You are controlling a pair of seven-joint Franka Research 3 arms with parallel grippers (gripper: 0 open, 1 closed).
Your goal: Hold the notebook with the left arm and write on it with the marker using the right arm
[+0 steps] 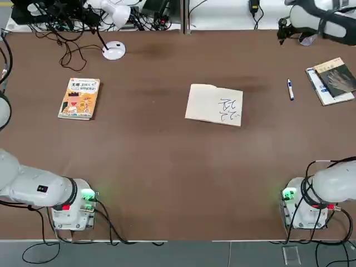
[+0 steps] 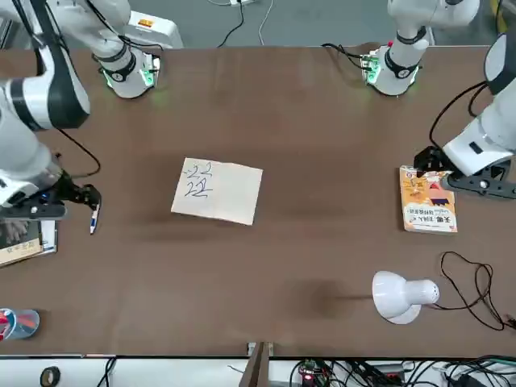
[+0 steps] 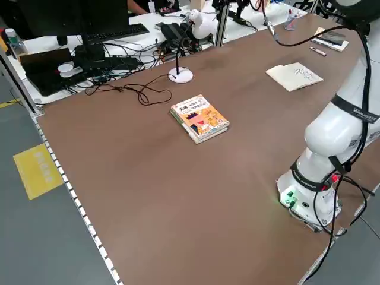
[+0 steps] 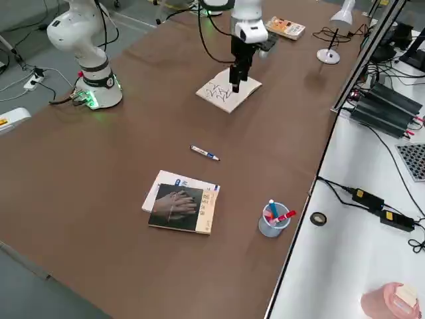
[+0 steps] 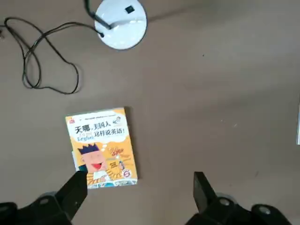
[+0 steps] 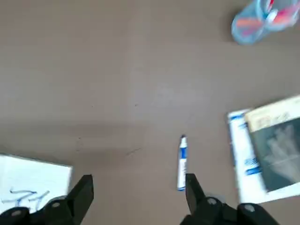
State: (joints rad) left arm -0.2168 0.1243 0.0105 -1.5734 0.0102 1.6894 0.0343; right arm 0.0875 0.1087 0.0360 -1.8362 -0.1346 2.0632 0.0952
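- Cream-white notebook [image 1: 214, 104] flat mid-table, scribbled page up, touched by neither gripper.
- Marker [image 1: 290, 89] well apart from notebook, toward the dark-covered book [image 1: 334, 79].
- Right gripper [image 6: 138, 187] spread wide above marker, empty.
- Left gripper [image 5: 140, 190] splayed above orange-yellow book [image 5: 102, 147], empty.

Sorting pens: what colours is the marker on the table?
Marker: white barrel with blue; clearest in the right wrist view.

Light: I see even, bright overhead light on the matte brown table [image 1: 167, 167].
Shadows: soft, faint patches, upper centre of top view.
Blur: my right wrist view is smeared; others sharp.
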